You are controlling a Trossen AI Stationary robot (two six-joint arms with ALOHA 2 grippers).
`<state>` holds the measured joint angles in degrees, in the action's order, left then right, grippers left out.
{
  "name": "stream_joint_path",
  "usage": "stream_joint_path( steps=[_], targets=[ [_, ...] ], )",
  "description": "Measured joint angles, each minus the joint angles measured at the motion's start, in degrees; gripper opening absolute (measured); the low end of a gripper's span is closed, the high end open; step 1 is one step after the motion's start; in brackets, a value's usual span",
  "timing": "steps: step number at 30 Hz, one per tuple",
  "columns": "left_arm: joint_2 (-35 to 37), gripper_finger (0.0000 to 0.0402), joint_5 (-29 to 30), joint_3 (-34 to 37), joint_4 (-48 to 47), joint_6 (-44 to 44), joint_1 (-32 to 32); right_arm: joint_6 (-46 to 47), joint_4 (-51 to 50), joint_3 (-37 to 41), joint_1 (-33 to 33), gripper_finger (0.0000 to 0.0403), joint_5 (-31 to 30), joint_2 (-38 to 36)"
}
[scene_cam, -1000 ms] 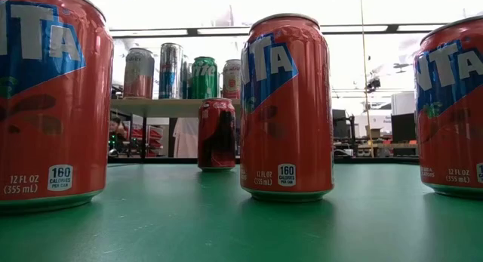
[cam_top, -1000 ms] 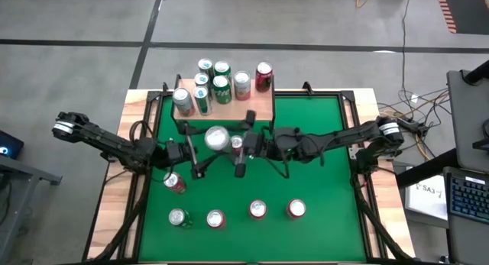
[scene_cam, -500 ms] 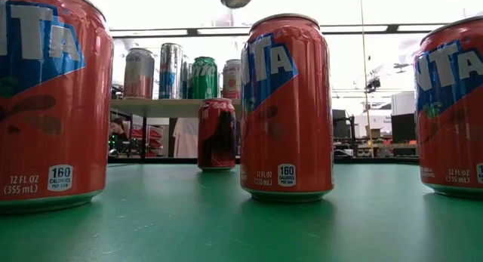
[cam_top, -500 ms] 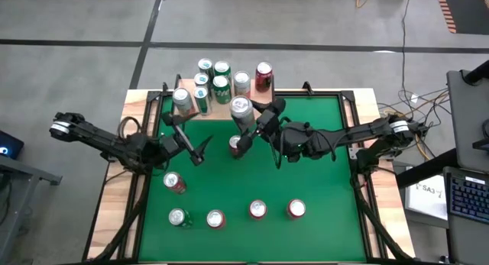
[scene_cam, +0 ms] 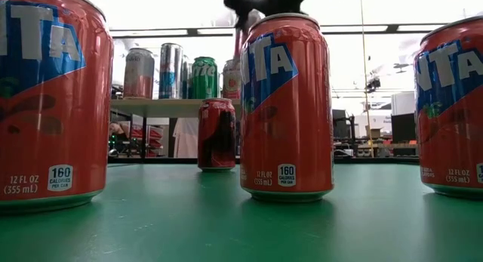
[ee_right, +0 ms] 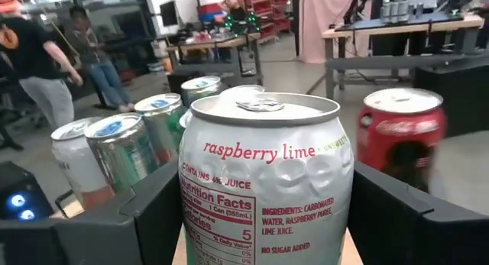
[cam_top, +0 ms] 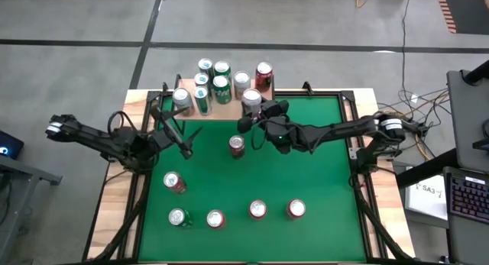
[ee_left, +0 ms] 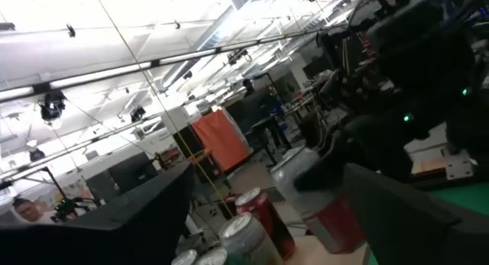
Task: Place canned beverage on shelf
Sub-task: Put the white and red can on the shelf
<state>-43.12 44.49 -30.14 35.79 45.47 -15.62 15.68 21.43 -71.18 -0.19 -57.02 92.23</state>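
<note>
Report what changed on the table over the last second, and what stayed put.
The right hand carried the raspberry lime can from mid-table back over the shelf, gripping it throughout. The left hand stayed open and shifted a little toward the shelf, empty. The cans on the shelf, the red can mid-table and the front cans stayed put.

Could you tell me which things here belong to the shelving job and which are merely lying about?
Part of the job:
- raspberry lime can, held in the right gripper
- shelf, partly stocked with cans

Lying about:
- red can mid-table
- near-edge cans
- left gripper, empty
</note>
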Motion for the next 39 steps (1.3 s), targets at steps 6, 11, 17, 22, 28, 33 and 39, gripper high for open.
stream_joint_path(
  steps=[6,11,17,22,28,33,39],
  targets=[
    [2.3,0.0319,-0.7,0.6,0.1,1.4,0.0,-5.5,8.7,-1.7,-0.3,0.0278,-1.5,7.2],
    [2.9,0.0319,-0.9,0.7,-0.4,2.0,0.0,-8.0,9.7,-4.9,-0.2,0.0286,-5.3,10.3],
    [2.8,0.0319,-0.8,0.8,-0.4,2.3,0.0,-9.7,9.3,-6.5,-0.4,0.0288,-7.7,12.6],
    [3.0,0.0319,0.0,0.8,-0.4,2.7,0.0,-8.8,9.6,-6.2,-1.0,0.0289,-8.3,13.1],
    [3.0,0.0319,0.0,0.8,-0.3,2.7,0.0,-8.8,10.8,-6.1,-1.3,0.0289,-10.1,14.8],
    [3.0,0.0319,0.0,0.8,-0.3,2.7,0.0,-8.0,10.9,-6.1,-2.0,0.0290,-10.5,15.7],
    [2.9,0.0319,0.0,0.8,-0.3,2.7,0.0,-7.3,10.7,-6.1,-2.8,0.0290,-10.5,15.9]
  ],
)
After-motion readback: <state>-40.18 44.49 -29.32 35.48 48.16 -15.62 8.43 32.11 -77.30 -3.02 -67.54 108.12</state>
